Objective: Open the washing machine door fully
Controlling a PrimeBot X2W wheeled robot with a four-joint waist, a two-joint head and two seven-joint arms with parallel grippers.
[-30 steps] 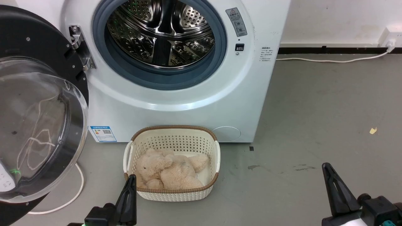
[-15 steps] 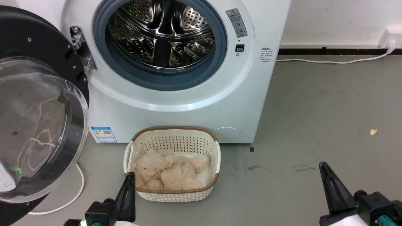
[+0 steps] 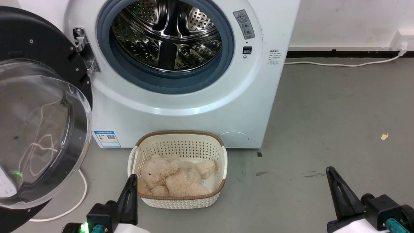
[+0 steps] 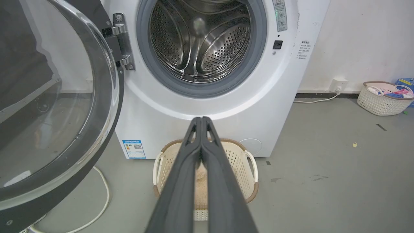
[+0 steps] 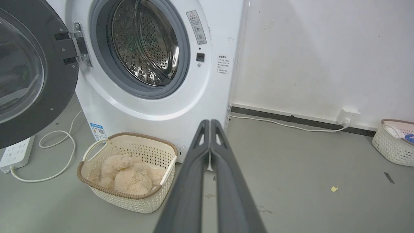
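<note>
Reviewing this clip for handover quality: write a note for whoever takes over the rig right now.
Left gripper: jaws shut, empty, by the near left corner of the basket.
Right gripper: jaws shut, empty, touching nothing.
Washing machine door: swung wide on its hinge to the robot's left, drum of the washing machine exposed; neither gripper touches it.
Done: door open.
Left: perhaps check whether it swings further.

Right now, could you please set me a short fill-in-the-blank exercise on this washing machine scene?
The washing machine door stands ____.
The steel drum of the washing machine is ____.
The left gripper and right gripper are both ____, holding nothing.
Missing words: open; empty; shut.
</note>
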